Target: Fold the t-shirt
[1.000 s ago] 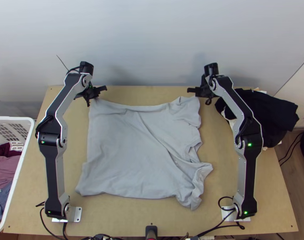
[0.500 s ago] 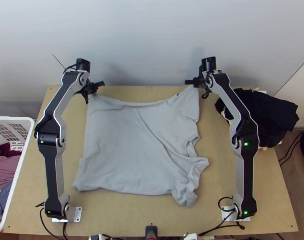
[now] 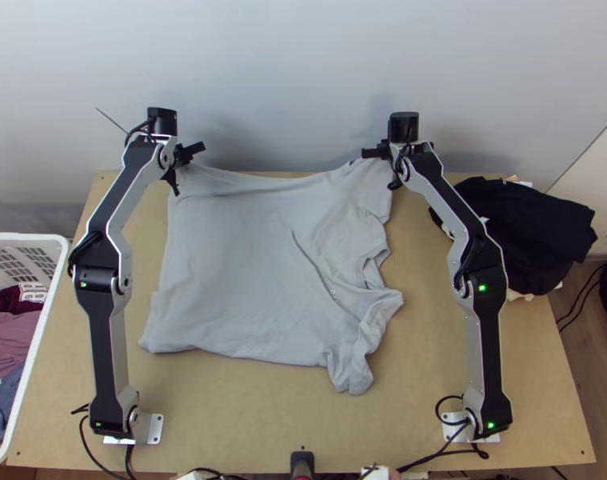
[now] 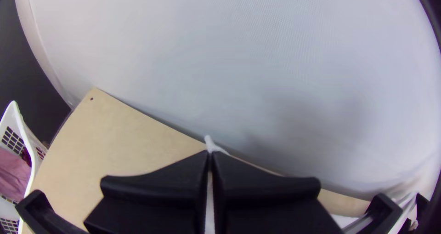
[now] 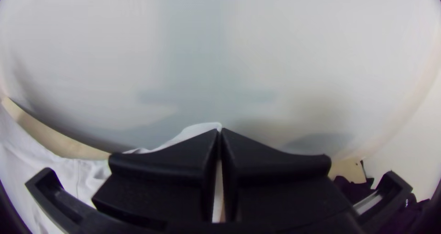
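At the far left, a white plastic basket (image 3: 23, 238) stands beside the table (image 3: 247, 416), holding maroon, mauve and blue-grey clothes (image 3: 7, 332). The left gripper (image 4: 210, 162) is closed, pinching the far left corner of the pale grey t-shirt (image 3: 231, 264). The shirt lies mostly spread across the middle of the table, its far edge drawn between the two grippers and its near right part rumpled and bunched. No finished fold can be made out, so the job looks to be at the spreading or first-fold stage, with essentially all the folding left. The right gripper (image 5: 220, 139) is closed too, gripping the far right corner. Beyond it, dark clothes (image 3: 527, 224) lie heaped on the table's right side.
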Tool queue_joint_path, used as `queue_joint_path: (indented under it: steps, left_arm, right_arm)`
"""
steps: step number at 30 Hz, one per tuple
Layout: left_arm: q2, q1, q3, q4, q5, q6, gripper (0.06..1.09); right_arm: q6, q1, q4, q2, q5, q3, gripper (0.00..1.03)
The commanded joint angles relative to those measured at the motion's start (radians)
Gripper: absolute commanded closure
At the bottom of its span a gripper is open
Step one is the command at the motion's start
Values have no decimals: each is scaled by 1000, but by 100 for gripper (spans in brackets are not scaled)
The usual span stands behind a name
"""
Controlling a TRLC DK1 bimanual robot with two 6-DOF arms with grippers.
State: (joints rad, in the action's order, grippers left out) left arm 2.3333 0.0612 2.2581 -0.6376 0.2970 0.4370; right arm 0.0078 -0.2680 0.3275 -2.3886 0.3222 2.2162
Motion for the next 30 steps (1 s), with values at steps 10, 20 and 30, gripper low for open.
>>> queue_joint_path:
  steps: [10, 20, 30]
  left_arm:
    - [-223, -9, -276, 21, -59, -38, 105]
    - [-450, -17, -588, 49, -137, -58, 105]
    - [-712, -49, -936, 78, -197, -89, 105]
  right_arm:
    - [23, -69, -30, 224, -48, -291, 100]
    - [118, -71, 79, 523, -166, -612, 100]
    - [143, -125, 183, 756, -250, -875, 100]
